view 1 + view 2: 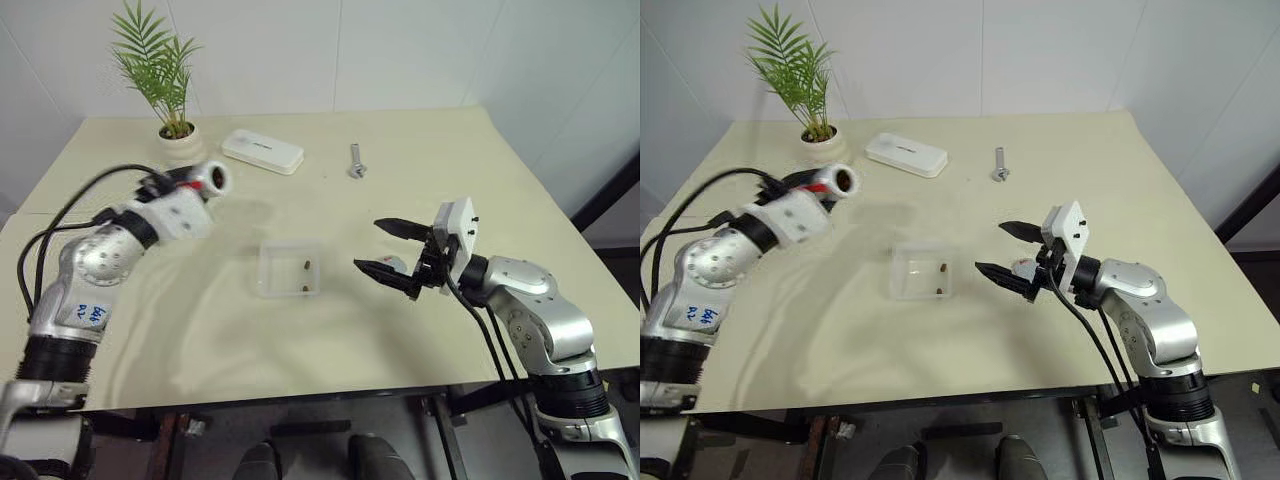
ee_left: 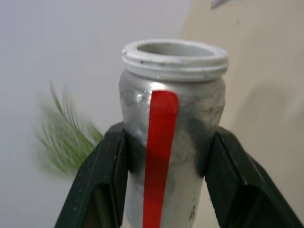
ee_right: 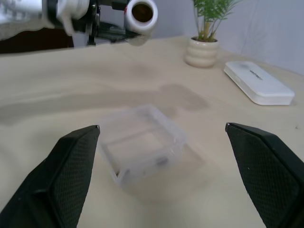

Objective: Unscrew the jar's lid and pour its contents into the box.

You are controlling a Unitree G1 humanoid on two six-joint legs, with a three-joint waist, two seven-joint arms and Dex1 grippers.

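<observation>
Left eye view: left claw (image 1: 205, 181) clamped shut on jar (image 1: 207, 178), lid off, open mouth tipped roughly level, held up off tabletop (image 1: 420, 170). Box (image 1: 290, 268) ahead of and below that claw, well apart, two dark contents pieces (image 1: 307, 265) already inside. Right claw (image 1: 385, 248) spread wide, empty, just beside box on its far side. Lid on tabletop beneath right claw. Judged step: setting the jar back down. To do well: turn jar upright, set it down gently on tabletop before letting go, keep right claw clear of box walls.
</observation>
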